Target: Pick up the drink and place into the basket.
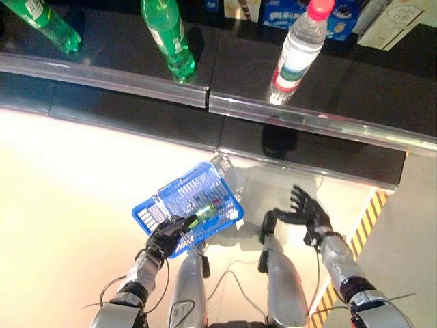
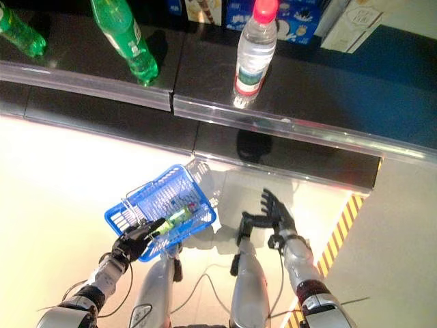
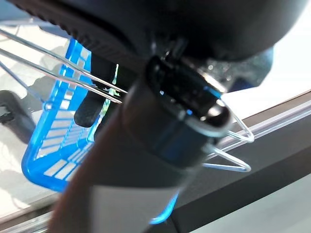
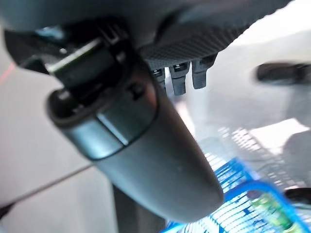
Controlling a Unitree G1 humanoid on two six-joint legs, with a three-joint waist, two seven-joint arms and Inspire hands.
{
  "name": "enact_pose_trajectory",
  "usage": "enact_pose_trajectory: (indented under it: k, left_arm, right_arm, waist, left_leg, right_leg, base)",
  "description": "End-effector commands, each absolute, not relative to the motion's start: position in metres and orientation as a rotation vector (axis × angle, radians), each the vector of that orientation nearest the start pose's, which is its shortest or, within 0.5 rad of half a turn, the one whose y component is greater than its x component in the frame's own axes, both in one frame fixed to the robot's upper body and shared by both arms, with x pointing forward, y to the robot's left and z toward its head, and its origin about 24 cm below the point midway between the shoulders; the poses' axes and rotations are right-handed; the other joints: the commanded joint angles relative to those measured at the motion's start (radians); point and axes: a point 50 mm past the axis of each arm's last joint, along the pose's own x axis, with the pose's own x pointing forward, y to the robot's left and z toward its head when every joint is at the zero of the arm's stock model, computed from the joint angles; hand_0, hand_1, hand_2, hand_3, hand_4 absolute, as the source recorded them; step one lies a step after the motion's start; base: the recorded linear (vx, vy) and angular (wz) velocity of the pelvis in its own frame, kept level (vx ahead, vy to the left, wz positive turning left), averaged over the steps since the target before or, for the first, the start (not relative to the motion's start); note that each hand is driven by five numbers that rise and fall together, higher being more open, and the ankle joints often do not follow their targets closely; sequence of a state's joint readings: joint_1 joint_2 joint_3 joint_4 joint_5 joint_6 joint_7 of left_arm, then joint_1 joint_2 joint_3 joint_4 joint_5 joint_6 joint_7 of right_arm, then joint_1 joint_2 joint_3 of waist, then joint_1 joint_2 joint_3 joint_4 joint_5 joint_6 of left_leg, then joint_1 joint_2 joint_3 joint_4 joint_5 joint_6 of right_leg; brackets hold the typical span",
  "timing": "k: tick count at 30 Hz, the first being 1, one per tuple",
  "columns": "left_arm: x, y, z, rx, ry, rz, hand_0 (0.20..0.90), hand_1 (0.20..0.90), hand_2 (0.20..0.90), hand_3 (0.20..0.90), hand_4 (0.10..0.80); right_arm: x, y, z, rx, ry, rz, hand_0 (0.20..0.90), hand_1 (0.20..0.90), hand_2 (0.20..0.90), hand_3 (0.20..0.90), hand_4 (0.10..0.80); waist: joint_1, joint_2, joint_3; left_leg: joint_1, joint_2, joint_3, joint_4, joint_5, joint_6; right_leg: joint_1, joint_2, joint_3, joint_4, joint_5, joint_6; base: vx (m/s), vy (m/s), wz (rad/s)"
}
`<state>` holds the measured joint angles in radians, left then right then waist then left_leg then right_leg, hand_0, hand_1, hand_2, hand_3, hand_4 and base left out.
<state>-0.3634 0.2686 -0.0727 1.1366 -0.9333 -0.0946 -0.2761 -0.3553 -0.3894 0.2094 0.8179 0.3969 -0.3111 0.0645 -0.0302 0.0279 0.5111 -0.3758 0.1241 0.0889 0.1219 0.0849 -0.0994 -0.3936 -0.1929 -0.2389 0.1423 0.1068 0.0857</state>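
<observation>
A blue plastic basket [image 1: 147, 215] hangs low in front of me, tilted. My left hand [image 1: 164, 238] is shut on its wire handle [image 3: 63, 68]. Inside the basket lies a small green drink bottle [image 1: 205, 212], also visible in the right wrist view [image 4: 265, 206]. To the right of the basket, apart from it, my right hand [image 1: 311, 212] is open with its fingers spread and holds nothing. A clear water bottle [image 1: 298, 51] with a red cap stands on the dark shelf above. Two green bottles [image 1: 169, 37] stand further left on the same shelf.
The dark shelf has a clear plastic rail [image 1: 307, 119] along its front edge. Boxes [image 1: 287, 14] stand at the back of it. A yellow-and-black hazard stripe [image 1: 365, 219] runs along the floor at the right. Pale floor spreads to the left of the basket.
</observation>
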Motion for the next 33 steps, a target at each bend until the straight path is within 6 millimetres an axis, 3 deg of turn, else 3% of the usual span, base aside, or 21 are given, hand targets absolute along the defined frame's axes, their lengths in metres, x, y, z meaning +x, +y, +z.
enact_pose_trajectory:
  k: [1, 5, 6, 8, 9, 13, 17, 19, 24, 33]
  left_arm:
    - [0.242, 0.255, -0.076, -0.602, 0.46, 0.229, 0.3, 0.3, 0.3, 0.2, 0.1]
    - [0.244, 0.253, -0.074, -0.601, 0.443, 0.231, 0.3, 0.3, 0.3, 0.2, 0.1]
    - [0.242, 0.253, -0.074, -0.605, 0.44, 0.239, 0.3, 0.3, 0.3, 0.2, 0.1]
    - [0.242, 0.254, -0.075, -0.605, 0.439, 0.241, 0.3, 0.3, 0.3, 0.2, 0.1]
    - [0.24, 0.256, -0.075, -0.606, 0.437, 0.25, 0.3, 0.3, 0.3, 0.2, 0.1]
    - [0.236, 0.26, -0.076, -0.618, 0.425, 0.259, 0.3, 0.3, 0.3, 0.2, 0.1]
    - [0.235, 0.261, -0.076, -0.626, 0.416, 0.264, 0.3, 0.3, 0.3, 0.2, 0.1]
    - [0.232, 0.26, -0.078, -0.635, 0.409, 0.265, 0.3, 0.3, 0.3, 0.2, 0.1]
    - [0.229, 0.258, -0.082, -0.658, 0.409, 0.271, 0.3, 0.3, 0.3, 0.2, 0.1]
    - [0.223, 0.253, -0.087, -0.668, 0.425, 0.263, 0.3, 0.3, 0.3, 0.2, 0.1]
  right_arm:
    - [0.305, -0.215, 0.03, -0.128, -0.02, 0.071, 0.9, 0.9, 0.9, 0.9, 0.8]
    - [0.312, -0.193, 0.059, -0.185, -0.151, 0.14, 0.9, 0.9, 0.9, 0.9, 0.8]
    - [0.312, -0.182, 0.076, -0.258, -0.229, 0.191, 0.9, 0.9, 0.9, 0.9, 0.8]
    - [0.312, -0.18, 0.079, -0.275, -0.241, 0.2, 0.9, 0.9, 0.9, 0.9, 0.8]
    - [0.312, -0.171, 0.099, -0.384, -0.328, 0.252, 0.9, 0.9, 0.9, 0.9, 0.8]
    - [0.31, -0.161, 0.139, -0.546, -0.485, 0.322, 0.9, 0.9, 0.9, 0.9, 0.8]
    - [0.309, -0.16, 0.155, -0.588, -0.552, 0.323, 0.9, 0.9, 0.9, 0.9, 0.8]
    - [0.307, -0.162, 0.183, -0.574, -0.66, 0.296, 0.9, 0.9, 0.9, 0.9, 0.8]
    - [0.298, -0.168, 0.219, -0.486, -0.844, 0.204, 0.9, 0.9, 0.9, 0.9, 0.8]
    - [0.29, -0.192, 0.245, -0.31, -0.986, 0.047, 0.9, 0.9, 0.9, 0.9, 0.8]
  waist:
    - [0.008, -0.031, -0.053]
    - [0.006, -0.036, -0.051]
    - [0.005, -0.038, -0.052]
    - [0.004, -0.038, -0.053]
    - [0.001, -0.04, -0.054]
    - [-0.001, -0.036, -0.052]
    - [0.0, -0.032, -0.049]
    - [0.0, -0.023, -0.044]
    - [-0.005, -0.01, -0.035]
    - [-0.007, 0.0, -0.031]
  left_leg:
    - [-0.112, -0.023, -0.029, 0.14, -0.06, 0.033]
    - [-0.134, -0.028, -0.033, 0.154, -0.065, 0.042]
    - [-0.141, -0.028, -0.035, 0.166, -0.069, 0.044]
    - [-0.143, -0.028, -0.035, 0.169, -0.07, 0.045]
    - [-0.152, -0.025, -0.032, 0.181, -0.072, 0.047]
    - [-0.157, -0.028, -0.038, 0.178, -0.065, 0.049]
    - [-0.158, -0.027, -0.037, 0.174, -0.062, 0.049]
    - [-0.152, -0.024, -0.033, 0.164, -0.058, 0.047]
    - [-0.139, -0.014, -0.021, 0.162, -0.061, 0.04]
    - [-0.123, -0.005, -0.006, 0.177, -0.073, 0.038]
  right_leg:
    - [-0.102, -0.019, 0.086, 0.187, -0.11, 0.007]
    - [-0.133, -0.01, 0.097, 0.216, -0.119, 0.005]
    - [-0.14, -0.007, 0.1, 0.228, -0.125, 0.003]
    - [-0.142, -0.007, 0.101, 0.231, -0.126, 0.003]
    - [-0.153, -0.002, 0.104, 0.246, -0.132, 0.0]
    - [-0.157, 0.008, 0.114, 0.246, -0.137, -0.003]
    - [-0.157, 0.01, 0.116, 0.243, -0.138, -0.003]
    - [-0.148, 0.012, 0.111, 0.235, -0.143, -0.006]
    - [-0.13, 0.008, 0.1, 0.232, -0.155, -0.013]
    - [-0.113, -0.002, 0.09, 0.242, -0.168, -0.022]
  base:
    - [-0.072, -0.032, 0.15]
    - [-0.077, -0.02, 0.1]
    - [0.0, 0.0, 0.0]
    - [0.0, 0.0, 0.0]
    - [-0.036, -0.008, -0.02]
    - [-0.015, 0.002, -0.02]
    - [0.0, 0.0, 0.0]
    - [-0.002, 0.009, -0.02]
    - [0.016, 0.022, -0.02]
    - [0.028, 0.01, -0.01]
